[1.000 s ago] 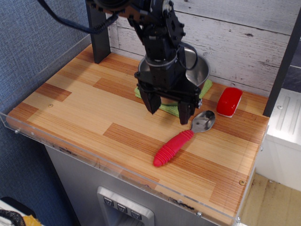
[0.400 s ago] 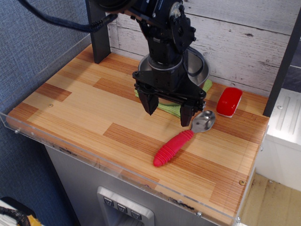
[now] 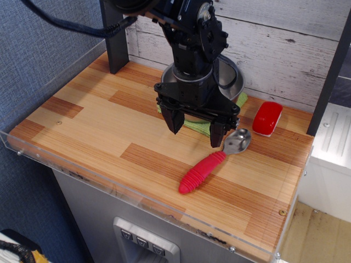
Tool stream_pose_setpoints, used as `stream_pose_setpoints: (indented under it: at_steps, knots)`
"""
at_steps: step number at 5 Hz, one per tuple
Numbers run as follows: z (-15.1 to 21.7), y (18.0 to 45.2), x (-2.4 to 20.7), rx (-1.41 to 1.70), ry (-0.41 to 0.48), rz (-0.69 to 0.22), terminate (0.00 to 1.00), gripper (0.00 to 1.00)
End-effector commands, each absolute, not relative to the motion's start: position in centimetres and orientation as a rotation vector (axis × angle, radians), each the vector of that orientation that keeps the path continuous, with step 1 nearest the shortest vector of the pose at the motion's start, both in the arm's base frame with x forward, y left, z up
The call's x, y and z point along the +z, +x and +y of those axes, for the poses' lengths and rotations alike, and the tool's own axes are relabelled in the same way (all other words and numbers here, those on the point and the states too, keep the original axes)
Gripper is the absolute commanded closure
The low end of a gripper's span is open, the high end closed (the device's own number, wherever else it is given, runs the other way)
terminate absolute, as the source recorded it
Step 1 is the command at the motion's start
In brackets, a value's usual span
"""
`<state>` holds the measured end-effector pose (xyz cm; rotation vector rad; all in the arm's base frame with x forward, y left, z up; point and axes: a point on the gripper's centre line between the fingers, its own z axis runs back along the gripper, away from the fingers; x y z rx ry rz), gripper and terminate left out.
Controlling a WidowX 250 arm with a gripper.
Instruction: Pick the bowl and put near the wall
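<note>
Shiny round steel bowl (image 3: 231, 78), weathered plank wall (image 3: 285, 49), spread black fingers (image 3: 174, 118)

arm (image 3: 192, 33): matte black, blocky jointed housings with round bosses and small screws
cable (image 3: 71, 24): black, thick, looping from 11 o'clock into the arm
wrist (image 3: 192, 82): black cylinder
gripper (image 3: 196, 126): two black tapered fingers (image 3: 174, 120) on a wide black crossbar

My arm reaches down from the upper left, wrist vertical — gripper (image 3: 196, 127) pointing straight down, jaws spread wide with nothing between them.
</note>
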<state>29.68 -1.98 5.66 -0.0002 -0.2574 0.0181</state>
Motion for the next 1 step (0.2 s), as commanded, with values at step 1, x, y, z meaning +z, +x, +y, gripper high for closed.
stream_pose_setpoints:
  at_steps: [1]
  knots:
    - [-2.23, 29.68, 7.51, 0.014, -0.002, -0.304, 1.0, 0.0]
